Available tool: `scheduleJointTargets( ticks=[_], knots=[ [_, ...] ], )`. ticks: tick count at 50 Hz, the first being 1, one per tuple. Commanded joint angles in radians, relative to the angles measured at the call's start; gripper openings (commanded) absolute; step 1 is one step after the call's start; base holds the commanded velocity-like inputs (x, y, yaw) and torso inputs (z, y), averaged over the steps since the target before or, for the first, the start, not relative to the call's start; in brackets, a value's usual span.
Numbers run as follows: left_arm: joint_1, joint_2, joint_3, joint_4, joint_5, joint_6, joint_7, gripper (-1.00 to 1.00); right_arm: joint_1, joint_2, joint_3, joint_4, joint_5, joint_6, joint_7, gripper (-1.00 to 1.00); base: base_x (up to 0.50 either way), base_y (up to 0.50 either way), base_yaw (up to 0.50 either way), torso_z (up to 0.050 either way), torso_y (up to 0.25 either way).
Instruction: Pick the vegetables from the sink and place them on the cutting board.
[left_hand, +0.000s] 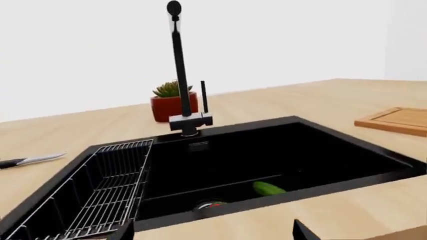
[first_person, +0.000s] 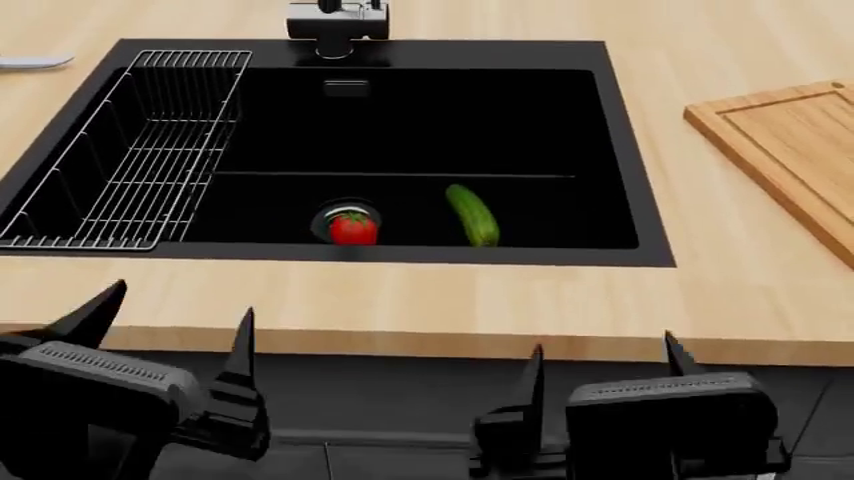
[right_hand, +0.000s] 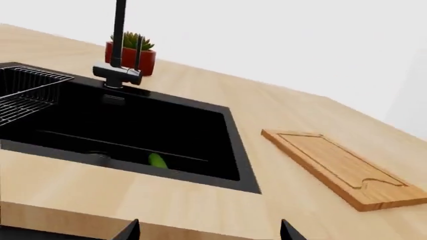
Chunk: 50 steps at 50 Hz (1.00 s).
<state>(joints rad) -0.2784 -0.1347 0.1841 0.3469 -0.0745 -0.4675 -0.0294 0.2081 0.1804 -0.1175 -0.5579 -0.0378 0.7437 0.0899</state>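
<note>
1. Pale wood countertop (first_person: 400, 300) wraps all round the rectangular matte-black sink (first_person: 627, 150), with a broad bare strip along the near edge, between the basin and the robot.
2. To the right of the basin, apart from its rim, lies one light-brown rectangular wooden cutting board (first_person: 794, 140) with a groove near its edge; its surface is bare, and open counter separates it from the sink.
3. Inside the basin, a silver wire rack (first_person: 134, 150) fills the left part; the rest of the floor is open.
4. One small round red tomato (first_person: 352, 229) sits on the round silver drain, near the front wall of the sink.
5. One slim dark-green cucumber (first_person: 473, 215) lies just to the right of the tomato, not touching it, running front to back.
6. The black left gripper (first_person: 174, 330) hangs in front of the counter's near edge, its fingers spread wide, holding and touching nothing.
7. The black right gripper (first_person: 601, 365) hangs beside it, likewise spread wide and empty, slightly above counter height.
8. At the back rim stands one tall black faucet (left_hand: 179, 70); behind it is one red pot with a green succulent (left_hand: 172, 102).
9. One silver-bladed knife (left_hand: 30, 160) lies on the counter left of the sink.
</note>
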Motion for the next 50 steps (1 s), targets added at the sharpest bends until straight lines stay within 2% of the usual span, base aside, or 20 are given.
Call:
scheduleJointTargets(
  ticks=[1,5,6,13,15,19,24,32,36,42,44,50],
  knots=[
    [-0.289,0.006,0.031,-0.098,0.008,-0.189,0.013,1.0,0.335,0.055,-0.023,0.108,-0.023,0.25,-0.04,1.0,0.0,0.0,0.0,0.05,0.0],
    [-0.387,0.028,0.01,-0.294,-0.005,-0.09,0.016,1.0,0.456,0.069,-0.064,0.299,-0.036,0.207,-0.046,1.0,0.0,0.0,0.0,0.05,0.0],
    [-0.434,0.034,-0.002,-0.399,0.0,-0.059,0.005,1.0,0.493,0.069,-0.07,0.371,-0.031,0.184,-0.055,1.0,0.0,0.0,0.0,0.05,0.0],
    [-0.585,0.045,0.012,-0.772,0.028,0.069,-0.012,1.0,0.703,0.052,-0.104,0.835,-0.031,0.041,-0.072,1.0,0.0,0.0,0.0,0.05,0.0],
    [-0.614,0.048,0.022,-0.852,0.039,0.097,-0.019,1.0,0.758,0.041,-0.103,0.97,-0.029,-0.011,-0.063,1.0,0.0,0.0,0.0,0.05,0.0],
    [-0.643,0.048,0.019,-0.881,0.032,0.091,-0.022,1.0,0.853,0.032,-0.152,1.122,-0.053,-0.035,-0.078,1.0,0.0,0.0,0.0,0.05,0.0],
    [-0.678,0.041,0.002,-0.88,0.01,0.054,-0.018,1.0,0.86,0.043,-0.178,1.042,-0.061,0.021,-0.111,1.0,0.46,0.0,0.0,0.05,0.0],
    [-0.698,0.017,-0.033,-0.802,-0.021,-0.032,-0.032,1.0,0.826,0.079,-0.165,0.884,-0.059,0.114,-0.129,1.0,0.5,0.0,0.0,0.0,0.0],
    [-0.717,0.008,-0.021,-0.848,-0.003,-0.027,-0.047,1.0,0.826,0.09,-0.183,0.857,-0.057,0.16,-0.159,1.0,0.5,0.0,0.0,0.0,0.0],
    [-0.719,-0.008,-0.007,-0.84,0.01,-0.052,-0.054,1.0,0.844,0.091,-0.229,0.889,-0.065,0.213,-0.19,1.0,0.5,0.0,0.0,0.0,0.0],
    [-0.719,-0.012,0.003,-0.855,0.021,-0.04,-0.059,1.0,0.873,0.105,-0.293,0.954,-0.091,0.242,-0.216,1.0,0.5,0.0,0.0,0.0,0.0],
    [-0.732,-0.017,0.024,-0.911,0.032,-0.021,-0.054,1.0,0.93,0.112,-0.329,1.115,-0.104,0.193,-0.228,1.0,0.5,0.0,0.0,0.0,0.0]
  ],
)
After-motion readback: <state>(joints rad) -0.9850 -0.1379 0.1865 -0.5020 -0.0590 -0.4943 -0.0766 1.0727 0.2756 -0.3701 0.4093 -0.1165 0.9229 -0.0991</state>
